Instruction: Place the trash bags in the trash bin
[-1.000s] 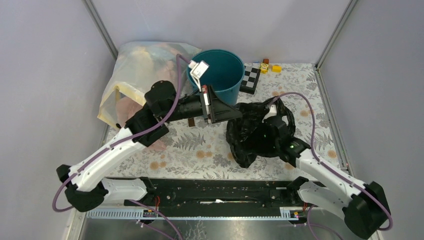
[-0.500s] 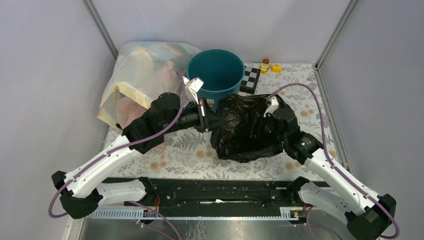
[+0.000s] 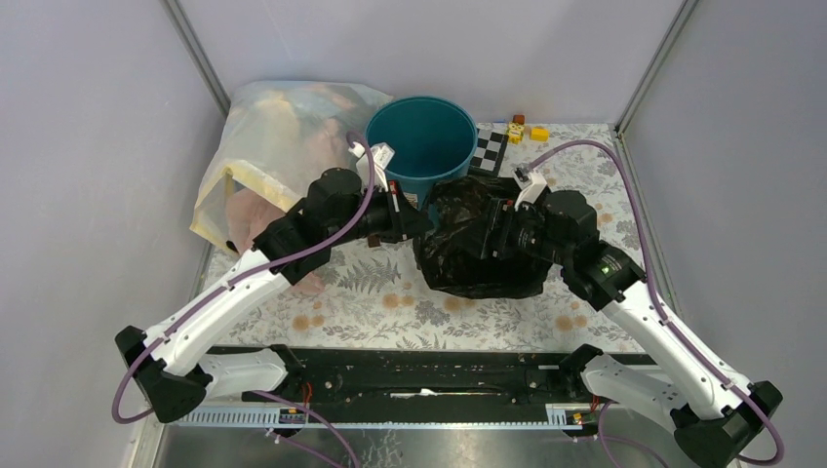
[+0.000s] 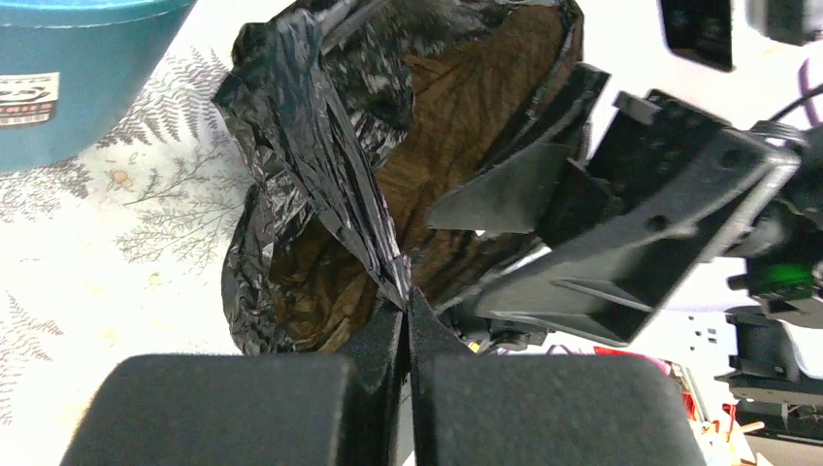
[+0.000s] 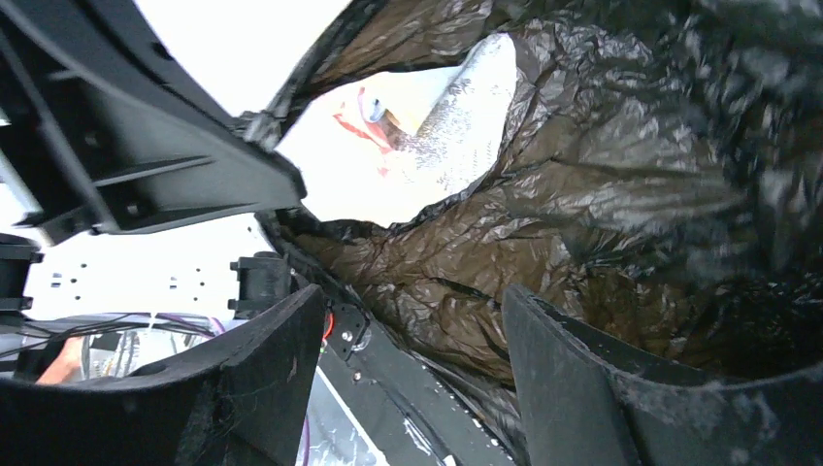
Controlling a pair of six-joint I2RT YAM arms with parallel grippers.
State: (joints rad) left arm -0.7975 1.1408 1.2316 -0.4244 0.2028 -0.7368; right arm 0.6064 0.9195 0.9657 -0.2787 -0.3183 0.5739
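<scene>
The black trash bag (image 3: 478, 255) hangs crumpled above the flowered table, its far edge touching the teal trash bin (image 3: 421, 146). My left gripper (image 3: 417, 220) is shut on a fold of the bag's rim; in the left wrist view the pinched film rises from the gripper (image 4: 406, 297), with the bag (image 4: 311, 165) beyond and the bin (image 4: 68, 78) at top left. My right gripper (image 3: 495, 237) reaches into the bag's mouth from the right. In the right wrist view the right gripper (image 5: 412, 325) is open, with brownish translucent bag film (image 5: 602, 194) around it and nothing pinched.
A big translucent bag of clothes (image 3: 273, 146) leans at the back left, beside the bin. A checkerboard tile (image 3: 491, 151) and small coloured blocks (image 3: 525, 129) lie at the back right of the bin. A black rail (image 3: 419, 375) runs along the near edge.
The right gripper has opened and moved left and back, into the bag. The bag has shifted left toward the bin. The left gripper stays shut on its rim and has moved down and to the left.
</scene>
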